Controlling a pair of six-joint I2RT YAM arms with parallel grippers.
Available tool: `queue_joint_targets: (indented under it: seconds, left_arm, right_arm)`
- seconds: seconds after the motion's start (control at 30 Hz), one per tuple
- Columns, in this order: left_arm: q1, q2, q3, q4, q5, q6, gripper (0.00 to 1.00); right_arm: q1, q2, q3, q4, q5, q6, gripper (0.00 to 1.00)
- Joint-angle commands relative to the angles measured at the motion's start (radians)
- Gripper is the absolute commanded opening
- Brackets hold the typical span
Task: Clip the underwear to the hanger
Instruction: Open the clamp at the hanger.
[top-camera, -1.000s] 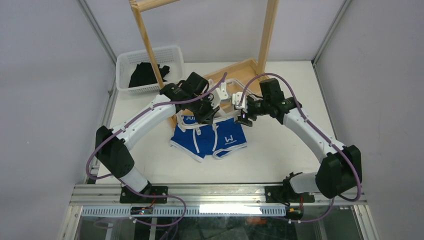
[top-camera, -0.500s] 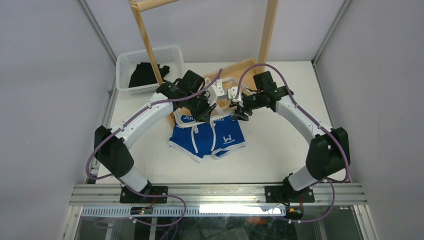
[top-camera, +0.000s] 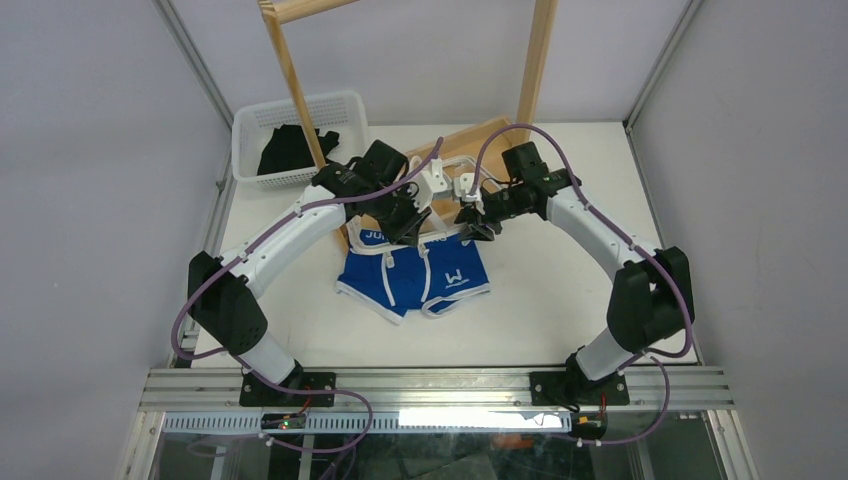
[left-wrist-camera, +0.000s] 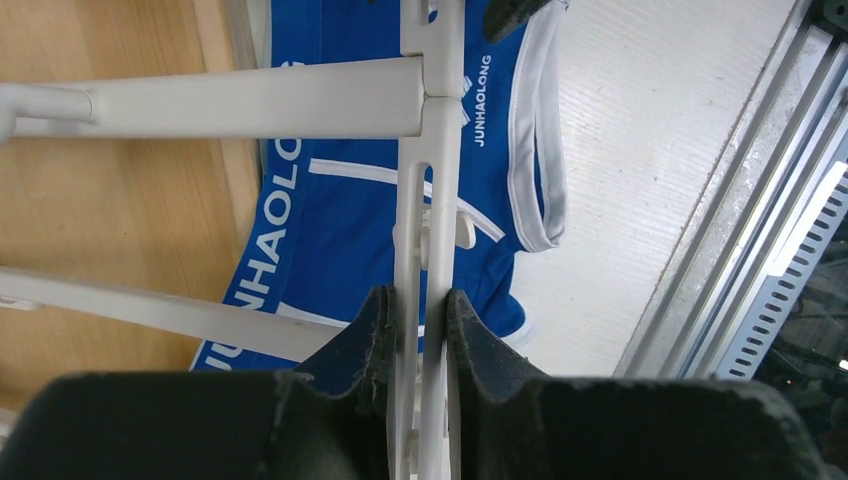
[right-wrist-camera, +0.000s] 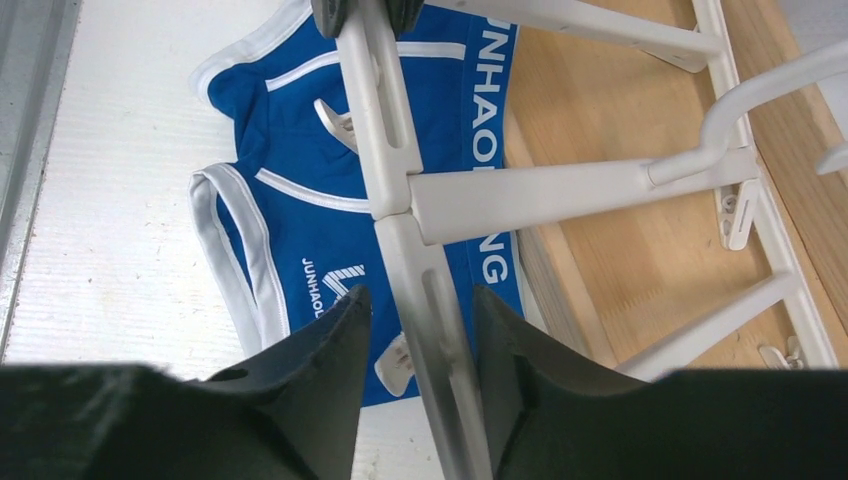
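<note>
Blue underwear (right-wrist-camera: 300, 150) lies flat on the table (right-wrist-camera: 100, 200), straight below both claws, not clipped yet. Hanger (left-wrist-camera: 250, 98) hangs just above it, held by the left claw (left-wrist-camera: 420, 295), which is clamped tight on the long bar with pads pressed on both sides. Right claw (right-wrist-camera: 420, 295) straddles the same bar farther along, jaws part open with a gap showing, so we count nothing gripped there.

What could go wrong, our guess:
- A one-sided hold lets the frame twist or slip if the right claw bumps the bar.
- The thin clip (right-wrist-camera: 338, 122) dangling under the bar, ahead of the right claw, is easy to miss or knock aside.
- Pinching cloth may drag the whole garment along.

Underwear looks thin and floppy, a bit rumpled, with white trim at the leg holes and one loop loose. Its lettered waistband lies along the wood board (right-wrist-camera: 620, 250), on the far side of the claws. Basket (top-camera: 250, 125) sits well off past the left claw.
</note>
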Motion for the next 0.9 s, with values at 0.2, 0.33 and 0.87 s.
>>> queue_joint_targets:
  seconds: [0.2,0.33,0.87]
  left_arm:
    - [-0.042,-0.037,0.021,0.131,0.023,0.032,0.0]
    - [-0.043,-0.04,0.016,0.174,0.031,0.017,0.0]
    - [-0.042,0.078,0.091,0.357,-0.001,0.009,0.0]
  right_arm:
    - [0.068,-0.112,-0.074,0.09,0.06,0.12,0.24]
    - [0.053,-0.198,-0.149,0.133,0.098,0.162,0.14]
    - [0.024,-0.386,-0.322,0.257,0.228,0.393,0.06]
